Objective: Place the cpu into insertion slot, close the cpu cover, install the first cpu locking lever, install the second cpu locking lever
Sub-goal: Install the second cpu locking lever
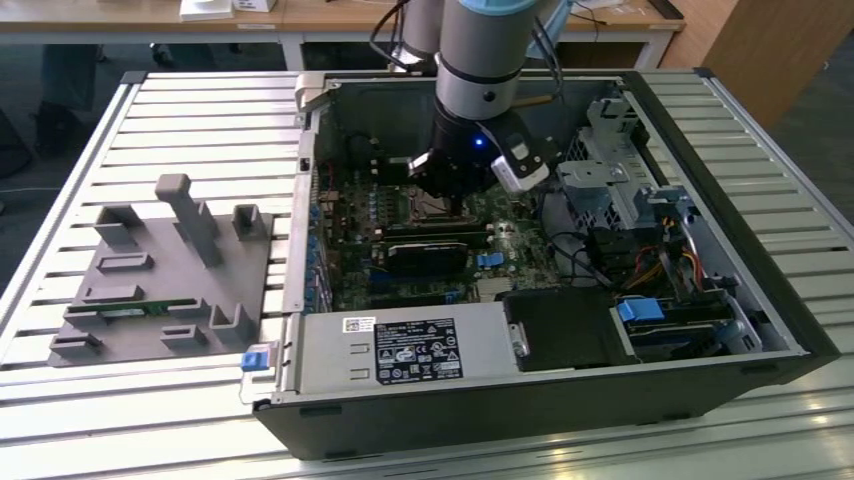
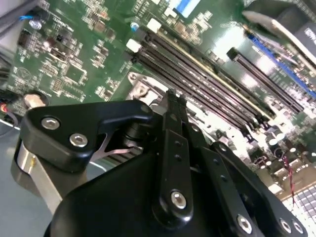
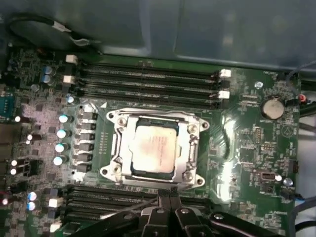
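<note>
Your arm [image 1: 483, 60] reaches straight down into the open computer case, wrist vertical. Your gripper [image 3: 169, 197] hangs low over the board, its two black fingers [image 2: 174, 106] pressed together at the tips, holding nothing.

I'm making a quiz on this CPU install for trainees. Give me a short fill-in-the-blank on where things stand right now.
1. The cpu with the silvery top sits inside the insertion ____.
2. The cpu cover is a metal frame lying ____ around the chip.
3. The gripper hovers over the green ____, beside the socket.
4. In the exterior view, the arm reaches into an open computer ____.

Missing words: slot; closed; motherboard; case
</note>
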Controlling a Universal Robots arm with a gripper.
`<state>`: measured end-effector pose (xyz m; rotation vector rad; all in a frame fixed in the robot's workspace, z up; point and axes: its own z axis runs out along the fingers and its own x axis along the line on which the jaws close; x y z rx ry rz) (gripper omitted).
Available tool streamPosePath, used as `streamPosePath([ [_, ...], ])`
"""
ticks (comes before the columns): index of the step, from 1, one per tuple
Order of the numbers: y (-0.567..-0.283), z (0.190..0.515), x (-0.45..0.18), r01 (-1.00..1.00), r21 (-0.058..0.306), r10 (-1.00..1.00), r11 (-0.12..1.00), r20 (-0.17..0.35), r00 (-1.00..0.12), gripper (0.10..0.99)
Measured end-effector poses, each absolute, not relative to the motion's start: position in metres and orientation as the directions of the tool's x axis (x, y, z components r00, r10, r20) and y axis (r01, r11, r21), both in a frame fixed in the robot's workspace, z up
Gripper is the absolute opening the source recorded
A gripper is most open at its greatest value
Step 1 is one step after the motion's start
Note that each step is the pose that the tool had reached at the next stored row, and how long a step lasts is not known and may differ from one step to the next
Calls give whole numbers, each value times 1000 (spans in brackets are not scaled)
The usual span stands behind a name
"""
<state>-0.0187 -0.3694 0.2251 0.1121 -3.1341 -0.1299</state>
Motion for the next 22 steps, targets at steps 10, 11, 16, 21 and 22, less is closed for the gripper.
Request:
streamPosePath([
  [10,-370,219,-46,-71,85,-71,994,0,-997,106],
  [11,-370,218,-48,-71,85,-71,994,0,-997,106],
  [16,-371,211,-53,-71,95,-71,993,-1,-997,106],
  [21,-377,210,-57,-71,130,-71,989,-4,-997,106],
  [22,-379,209,-59,-71,136,-71,988,-4,-997,106],
])
